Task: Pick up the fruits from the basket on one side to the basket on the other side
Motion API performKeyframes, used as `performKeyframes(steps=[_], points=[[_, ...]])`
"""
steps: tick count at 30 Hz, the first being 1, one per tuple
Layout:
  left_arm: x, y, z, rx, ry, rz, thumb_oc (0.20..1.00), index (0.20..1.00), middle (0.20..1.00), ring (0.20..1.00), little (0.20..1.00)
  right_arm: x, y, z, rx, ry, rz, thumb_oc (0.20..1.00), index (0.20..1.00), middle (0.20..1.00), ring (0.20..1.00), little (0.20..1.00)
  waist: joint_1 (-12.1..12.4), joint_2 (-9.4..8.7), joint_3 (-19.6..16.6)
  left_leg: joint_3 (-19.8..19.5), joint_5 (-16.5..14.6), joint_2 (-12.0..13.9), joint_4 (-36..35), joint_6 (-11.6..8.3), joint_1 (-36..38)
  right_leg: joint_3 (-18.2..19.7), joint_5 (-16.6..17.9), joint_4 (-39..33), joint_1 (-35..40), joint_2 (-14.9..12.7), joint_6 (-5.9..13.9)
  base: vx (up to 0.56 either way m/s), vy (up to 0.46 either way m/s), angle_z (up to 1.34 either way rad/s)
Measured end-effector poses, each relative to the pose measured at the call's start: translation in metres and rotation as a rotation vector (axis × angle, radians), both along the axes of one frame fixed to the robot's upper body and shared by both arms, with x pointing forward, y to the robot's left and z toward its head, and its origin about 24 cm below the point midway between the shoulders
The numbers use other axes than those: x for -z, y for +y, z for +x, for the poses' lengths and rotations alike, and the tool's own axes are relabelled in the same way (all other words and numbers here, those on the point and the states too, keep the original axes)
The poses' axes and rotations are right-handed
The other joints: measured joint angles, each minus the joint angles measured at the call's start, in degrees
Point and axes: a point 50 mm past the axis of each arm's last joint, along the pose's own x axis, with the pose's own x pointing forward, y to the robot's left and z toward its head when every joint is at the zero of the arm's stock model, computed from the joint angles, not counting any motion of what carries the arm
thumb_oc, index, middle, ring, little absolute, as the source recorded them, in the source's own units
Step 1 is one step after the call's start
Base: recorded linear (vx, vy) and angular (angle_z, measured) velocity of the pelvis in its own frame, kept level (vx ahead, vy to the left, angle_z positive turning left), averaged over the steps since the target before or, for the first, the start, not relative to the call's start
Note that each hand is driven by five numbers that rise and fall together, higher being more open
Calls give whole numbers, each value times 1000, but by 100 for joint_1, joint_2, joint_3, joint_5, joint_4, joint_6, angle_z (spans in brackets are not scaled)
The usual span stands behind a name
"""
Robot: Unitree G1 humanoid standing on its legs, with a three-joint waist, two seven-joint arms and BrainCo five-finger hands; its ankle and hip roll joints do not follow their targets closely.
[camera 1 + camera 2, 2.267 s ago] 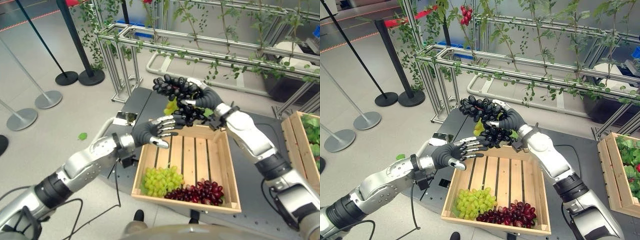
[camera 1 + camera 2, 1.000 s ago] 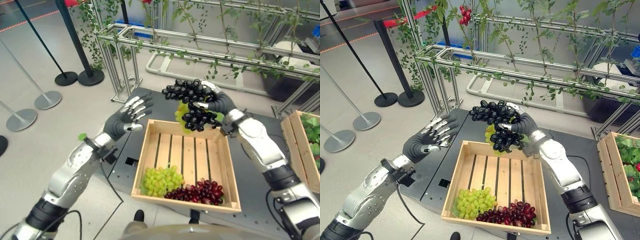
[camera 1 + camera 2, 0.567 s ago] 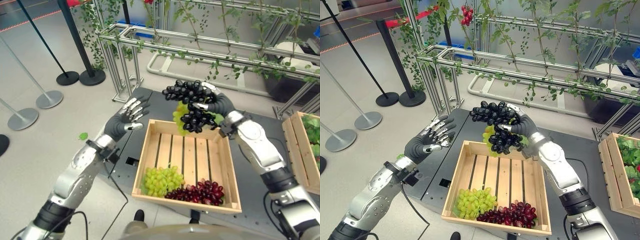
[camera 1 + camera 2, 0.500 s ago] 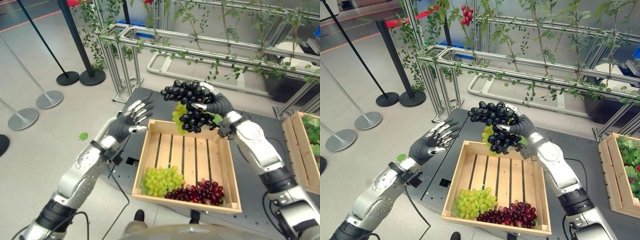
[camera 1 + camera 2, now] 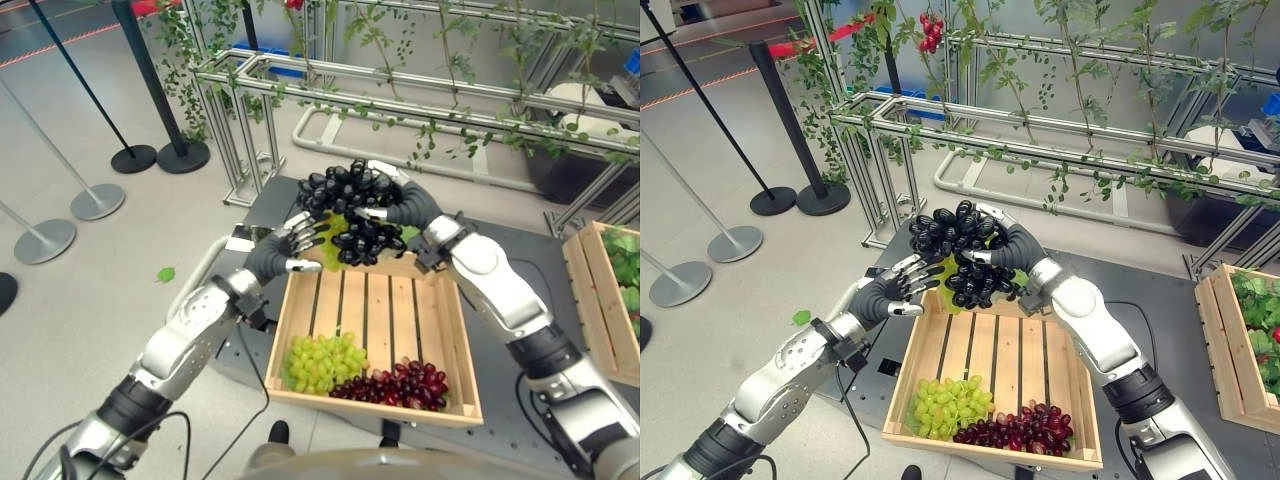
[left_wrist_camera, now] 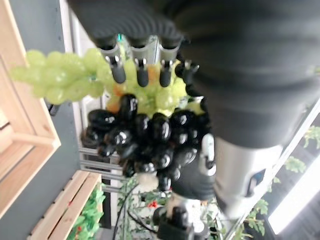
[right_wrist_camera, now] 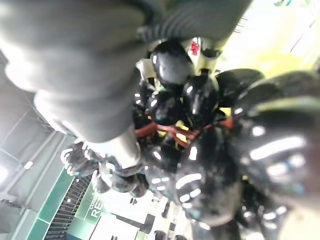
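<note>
My right hand (image 5: 408,208) is shut on a bunch of black grapes (image 5: 345,193) with green grapes (image 5: 958,268) hanging under it. It holds them in the air over the far left corner of the wooden crate (image 5: 463,352). My left hand (image 5: 278,256) is open beside that corner, and its straight fingers (image 6: 118,70) reach up to the held green grapes (image 6: 60,75) below the black ones (image 6: 145,135). In the crate's near end lie a green grape bunch (image 5: 322,362) and a dark red grape bunch (image 5: 396,384).
A second wooden crate (image 5: 583,300) with green and red produce stands at the right edge. Behind the dark platform (image 5: 270,205) runs a metal frame (image 5: 330,95) hung with vines. Stanchion posts (image 5: 160,150) stand on the floor at far left.
My left hand has swung in from the left to the crate's far left corner, up to the hanging grapes. My right hand has carried the bunch slightly left.
</note>
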Motion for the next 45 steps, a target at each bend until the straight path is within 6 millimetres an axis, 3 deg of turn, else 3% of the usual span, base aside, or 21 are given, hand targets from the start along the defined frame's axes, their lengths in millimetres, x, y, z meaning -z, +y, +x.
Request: performKeyframes(steps=[8,21,30,45], points=[[6,-17,2,27,27,-29,1000,1000,1000,1000,1000,-6,18,-1,-62,-19,12,200,200,200,200,200,-41,-10,-21,11,0,2,0,0,4,14,4,1,-6,2,-1,0,0,0],[9,-25,1,27,42,-59,1000,1000,1000,1000,1000,-8,47,-10,-191,-3,66,200,200,200,200,200,-117,-13,-31,97,-3,2,0,4,45,75,22,2,3,0,-1,-4,4,-2],[10,-29,0,23,49,-83,1000,1000,1000,1000,1000,-9,48,-13,-209,3,88,200,200,200,200,200,-130,-17,-52,91,-4,7,-1,6,89,65,21,2,50,1,-1,0,0,0],[25,-30,-9,12,108,-80,1000,1000,1000,1000,1000,16,37,-18,-164,99,88,200,200,200,200,200,-140,-50,-86,60,-6,5,-1,9,89,52,21,1,59,0,-1,0,0,0]])
